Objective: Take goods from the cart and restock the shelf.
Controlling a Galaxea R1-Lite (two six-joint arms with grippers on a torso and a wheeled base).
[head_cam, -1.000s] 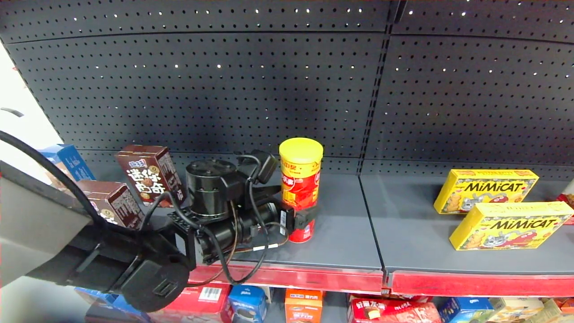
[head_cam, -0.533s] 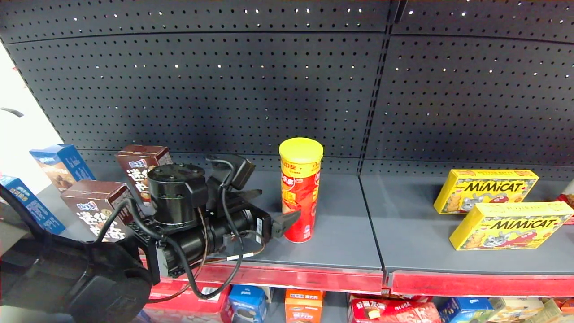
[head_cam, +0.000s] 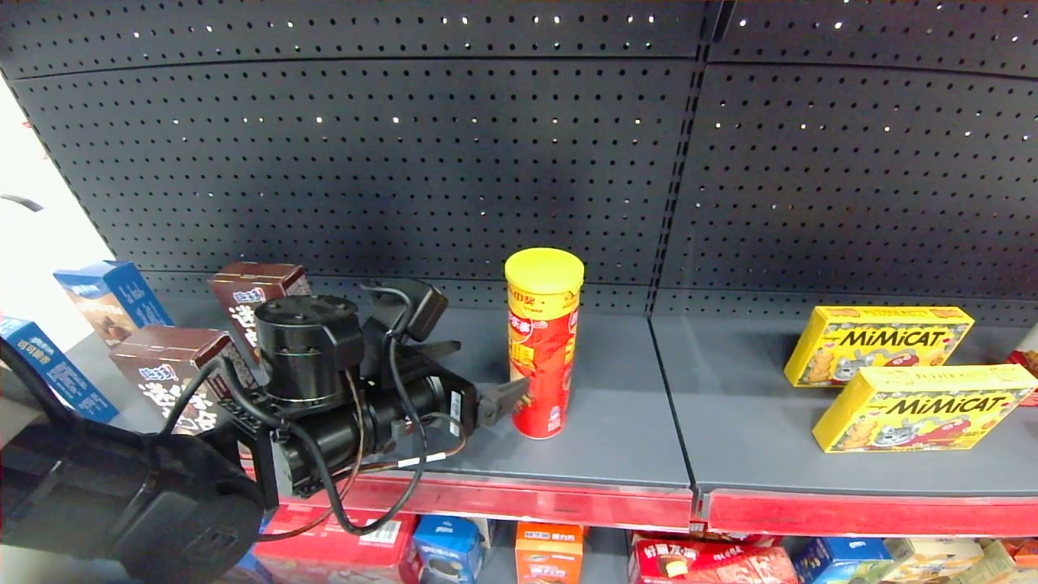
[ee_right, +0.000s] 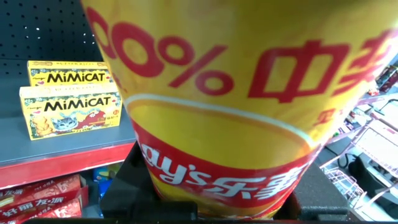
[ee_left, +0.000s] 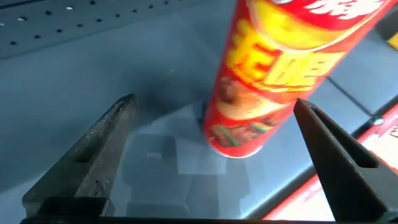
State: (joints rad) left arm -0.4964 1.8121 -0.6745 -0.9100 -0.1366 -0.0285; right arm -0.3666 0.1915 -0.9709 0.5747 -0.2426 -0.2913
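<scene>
A red chip canister (head_cam: 542,341) with a yellow lid stands upright on the grey shelf (head_cam: 616,430), near the middle. My left gripper (head_cam: 492,365) is open just to its left at its lower half, clear of it. The left wrist view shows both fingers (ee_left: 106,143) spread wide with the canister (ee_left: 267,74) beyond their tips. In the right wrist view my right gripper (ee_right: 224,199) is shut on a second red and yellow chip canister (ee_right: 217,112), seen very close.
Brown boxes (head_cam: 259,284) and blue boxes (head_cam: 113,296) stand at the shelf's left behind the left arm. Two yellow boxes (head_cam: 880,341) lie at the right. Between canister and yellow boxes the shelf is bare. A wire cart (ee_right: 379,143) is beside the right arm.
The left gripper, which had its fingers around the shelf canister a second ago, has drawn back to the left, leaving the canister standing where it was.
</scene>
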